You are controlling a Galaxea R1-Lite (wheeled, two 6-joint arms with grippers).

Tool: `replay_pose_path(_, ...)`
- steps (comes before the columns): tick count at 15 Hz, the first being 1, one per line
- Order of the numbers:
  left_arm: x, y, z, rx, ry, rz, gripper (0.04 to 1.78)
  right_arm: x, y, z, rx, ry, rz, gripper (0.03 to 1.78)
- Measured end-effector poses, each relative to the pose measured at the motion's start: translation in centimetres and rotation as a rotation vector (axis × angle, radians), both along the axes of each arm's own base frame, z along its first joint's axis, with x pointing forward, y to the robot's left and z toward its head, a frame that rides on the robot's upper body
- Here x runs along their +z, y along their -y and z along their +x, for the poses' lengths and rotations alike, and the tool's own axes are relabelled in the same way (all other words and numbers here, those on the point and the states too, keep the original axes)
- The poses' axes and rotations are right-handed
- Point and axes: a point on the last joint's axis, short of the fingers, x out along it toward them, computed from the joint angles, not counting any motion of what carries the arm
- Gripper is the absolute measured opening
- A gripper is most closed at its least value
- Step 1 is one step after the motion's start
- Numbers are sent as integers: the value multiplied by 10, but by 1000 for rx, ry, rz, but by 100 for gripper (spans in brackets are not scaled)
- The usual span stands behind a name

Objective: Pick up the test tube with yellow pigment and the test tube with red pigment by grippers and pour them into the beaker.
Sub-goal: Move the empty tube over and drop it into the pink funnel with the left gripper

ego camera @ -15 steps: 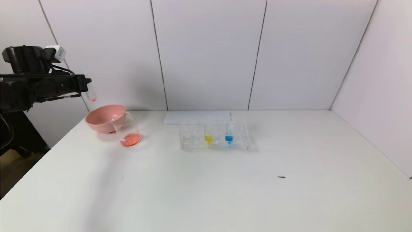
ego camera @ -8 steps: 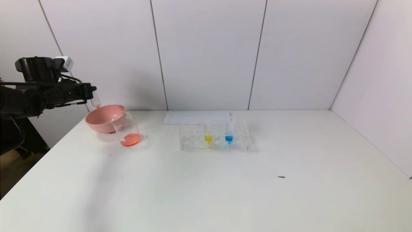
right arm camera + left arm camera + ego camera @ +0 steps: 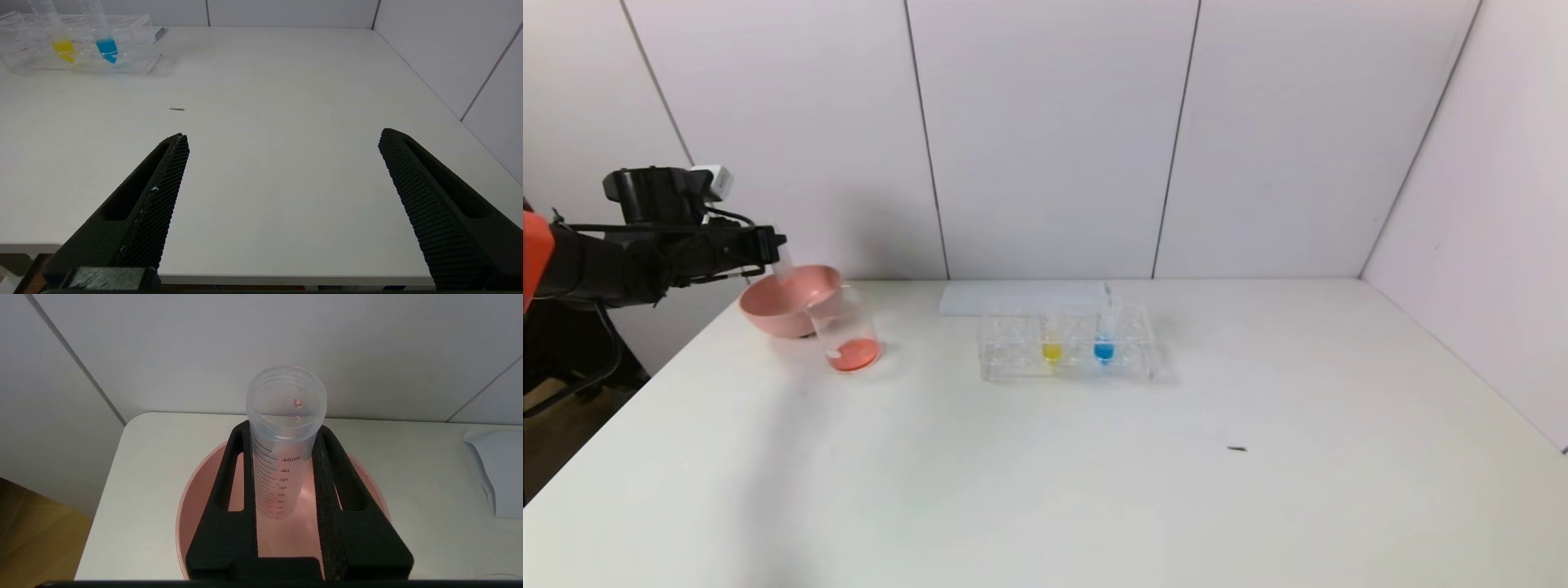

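Observation:
My left gripper (image 3: 772, 245) is shut on the test tube with red pigment (image 3: 784, 271) and holds it upright over the pink bowl (image 3: 768, 314). In the left wrist view the tube (image 3: 286, 416) sits between my left gripper's (image 3: 284, 428) fingers. It looks clear, with only small red drops inside, and its lower end hangs inside the bowl (image 3: 196, 498). The beaker (image 3: 845, 331) stands beside the bowl with red-orange liquid at its bottom. The test tube with yellow pigment (image 3: 1052, 343) stands in the clear rack (image 3: 1013, 363). My right gripper (image 3: 282, 134) is open and empty over the table's near edge.
A blue-liquid tube (image 3: 1104, 343) stands next to the yellow one in the rack; both show in the right wrist view, yellow (image 3: 61, 43) and blue (image 3: 105, 43). A white sheet (image 3: 1021, 298) lies behind the rack. A small dark speck (image 3: 1236, 448) lies on the table.
My left gripper has moved right and down with the tube, from left of the bowl and above it to over the bowl. The right arm has not visibly moved.

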Motion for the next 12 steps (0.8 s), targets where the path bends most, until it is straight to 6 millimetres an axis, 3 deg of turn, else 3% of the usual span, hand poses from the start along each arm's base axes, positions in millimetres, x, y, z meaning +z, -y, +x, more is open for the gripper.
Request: replay_pose_path(12, -37, -6, 26, -3, -45, -11, 43, 0, 0, 0, 0, 0, 0, 170)
